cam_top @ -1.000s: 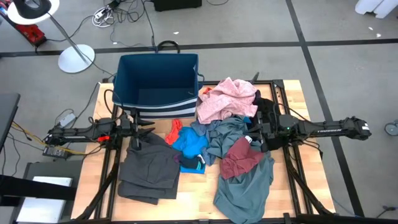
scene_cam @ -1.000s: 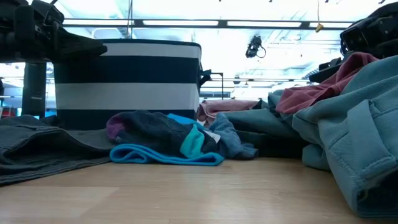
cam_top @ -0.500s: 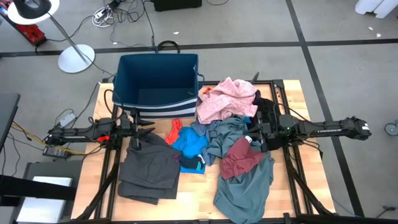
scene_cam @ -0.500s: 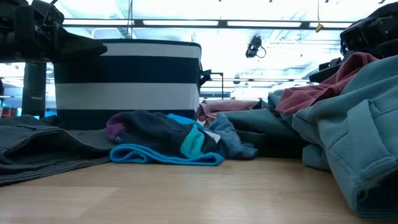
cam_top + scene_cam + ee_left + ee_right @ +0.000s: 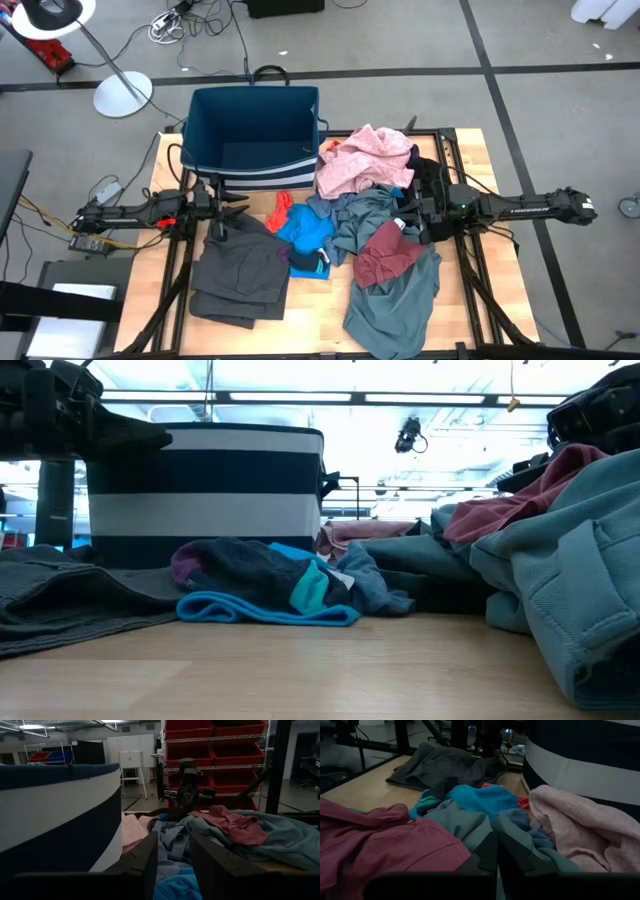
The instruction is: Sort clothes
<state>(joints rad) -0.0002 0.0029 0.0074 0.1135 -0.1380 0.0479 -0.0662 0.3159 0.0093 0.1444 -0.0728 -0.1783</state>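
The clothes (image 5: 350,230) lie heaped just in front of the bin (image 5: 253,135). Bare surface (image 5: 310,320) shows only at the near edge. The left gripper (image 5: 243,210), partly open, holds nothing; the right gripper (image 5: 400,226) is closed. The wrist views alone show the fingers.

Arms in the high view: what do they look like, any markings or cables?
Both are dark, slim, jointed. The left arm has a small red-orange spot and yellow cables at its base. The right arm carries pale lettering and a tiny green light. Gripper fingers are black, blocky.

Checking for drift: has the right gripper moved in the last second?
No. The right gripper sits at the same spot beside the maroon garment, shut.
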